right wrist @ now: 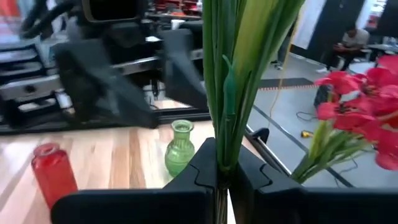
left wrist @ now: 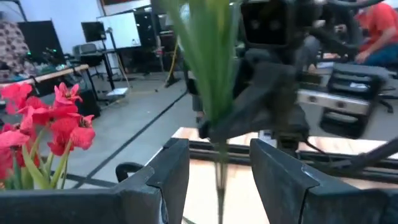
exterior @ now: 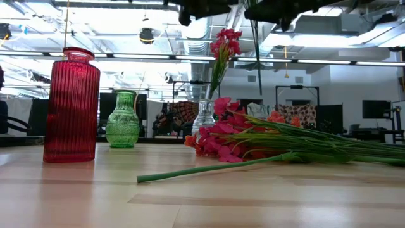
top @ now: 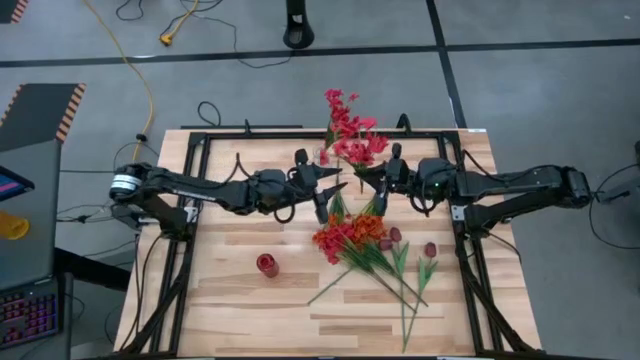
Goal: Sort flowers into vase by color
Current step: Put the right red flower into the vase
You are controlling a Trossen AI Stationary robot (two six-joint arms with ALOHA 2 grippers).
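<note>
You are working over a pale wooden desk (top: 250,310) framed by black rails, standing on a grey floor with black tape lines and a yellow cable (top: 150,95) trailing off behind it; the low view looks across it into an open workshop with ceiling ducts and lights. The near half of the desk is mostly bare around the red vase (top: 267,264), so that side gives you the most room. At the far edge a clear vase (exterior: 204,118) already holds a pink-red spray (top: 348,130), and a green vase (exterior: 122,120) stands between the red and clear ones in the low view. A loose heap of flowers (top: 365,245), orange sprays and dark red tulip buds among them, lies on the desk right of centre, with stems fanning toward the near edge. Both arms meet above the middle of the desk, close together. Your right gripper (right wrist: 217,171) has its fingers clamped on a bundle of green stems (right wrist: 233,81) held upright. Your left gripper (left wrist: 219,171) faces it with fingers apart, the stems ahead of them but not touching. In the left wrist view a person sits in the room beyond.
</note>
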